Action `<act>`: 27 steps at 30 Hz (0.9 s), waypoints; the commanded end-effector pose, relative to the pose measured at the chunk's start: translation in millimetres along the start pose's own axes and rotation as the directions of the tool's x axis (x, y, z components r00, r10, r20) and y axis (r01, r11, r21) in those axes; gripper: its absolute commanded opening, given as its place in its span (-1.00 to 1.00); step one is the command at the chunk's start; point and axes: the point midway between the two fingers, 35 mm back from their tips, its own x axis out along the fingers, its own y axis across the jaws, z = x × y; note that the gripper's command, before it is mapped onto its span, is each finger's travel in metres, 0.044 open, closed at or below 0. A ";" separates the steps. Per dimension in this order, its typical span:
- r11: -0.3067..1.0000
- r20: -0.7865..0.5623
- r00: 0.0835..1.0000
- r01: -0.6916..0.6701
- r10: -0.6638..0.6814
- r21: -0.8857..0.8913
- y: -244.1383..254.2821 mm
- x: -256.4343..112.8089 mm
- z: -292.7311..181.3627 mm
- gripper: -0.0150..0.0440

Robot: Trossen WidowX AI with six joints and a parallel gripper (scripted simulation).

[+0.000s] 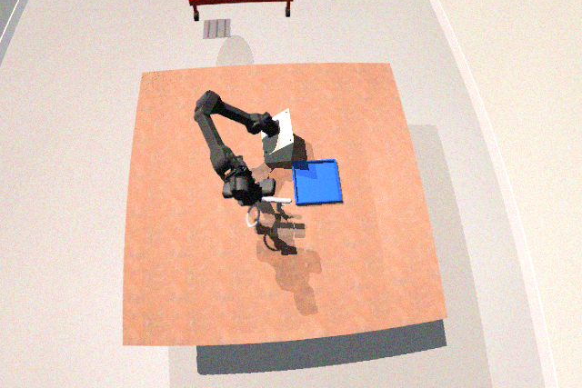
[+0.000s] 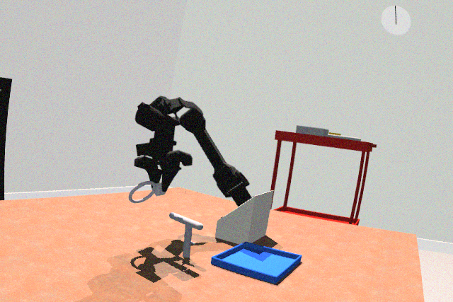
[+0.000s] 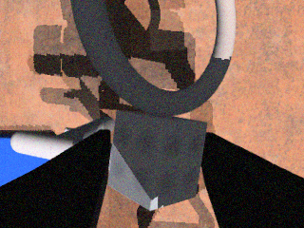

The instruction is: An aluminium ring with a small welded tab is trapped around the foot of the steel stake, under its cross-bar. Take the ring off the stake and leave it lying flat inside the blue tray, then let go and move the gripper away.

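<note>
Overall, the table [image 1: 187, 280] [image 2: 365, 254] bears everything in play, with the black arm [image 1: 210, 134] [image 2: 208, 145] bent out over it from its wedge-shaped base. Next in size comes the blue tray [image 1: 317, 183] [image 2: 261, 262], low-walled, with no ring in it. The steel stake [image 1: 277, 200] [image 2: 187, 238] stands just beside it, its cross-bar on top and nothing around its foot. The gripper [image 2: 161, 184] [image 3: 156, 141] points down above table height, its two fingers clamped on the small welded tab [image 2: 158, 189] [image 3: 159, 157]. From that tab the aluminium ring [image 1: 247, 220] [image 2: 130, 196] [image 3: 95, 47] juts out in the air, tilted, off the stake and apart from it.

As for handling, the ring is probably light, stiff and hard to harm, its metal likely smooth enough to slip. The tab is the right place to take hold: blocky, it gives each finger a face to bear on, where the round rim would offer little. Gripped at one edge, though, the ring may pivot or sag about the tab if knocked, so it wants carrying clear of the cross-bar and levelling over the tray before release. Let go while tilted, it could land on a wall.
</note>
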 end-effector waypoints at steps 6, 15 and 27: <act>1.000 0.012 1.000 -0.007 0.007 0.003 0.1 0.5 11.1 -0.49; 1.000 0.012 1.000 -0.008 0.008 0.000 -0.2 0.5 11.1 -0.49; 0.985 0.035 0.999 -0.034 0.041 -0.167 -20.1 -1.2 8.5 -0.49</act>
